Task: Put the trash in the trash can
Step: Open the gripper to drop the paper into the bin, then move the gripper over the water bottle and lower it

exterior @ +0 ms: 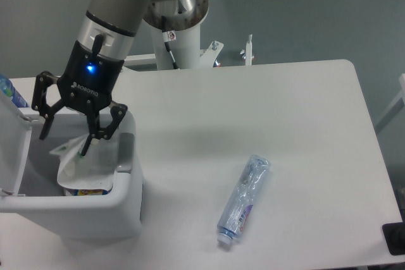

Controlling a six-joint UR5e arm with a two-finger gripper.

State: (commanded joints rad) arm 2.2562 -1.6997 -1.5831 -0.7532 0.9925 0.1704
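— Where's the trash?
— Wrapper [82,170] lies inside the open bin [95,213], at the table's [266,112] left end. The bottle [243,200] lies on the table, well apart.
— And the gripper [64,143]?
— Over the bin, fingers spread, gripping nothing.

We see the arm reaching down from upper centre to the left, hand [63,145] pointing downward, fingers [44,128] spread wide apart, blue light lit on the wrist.
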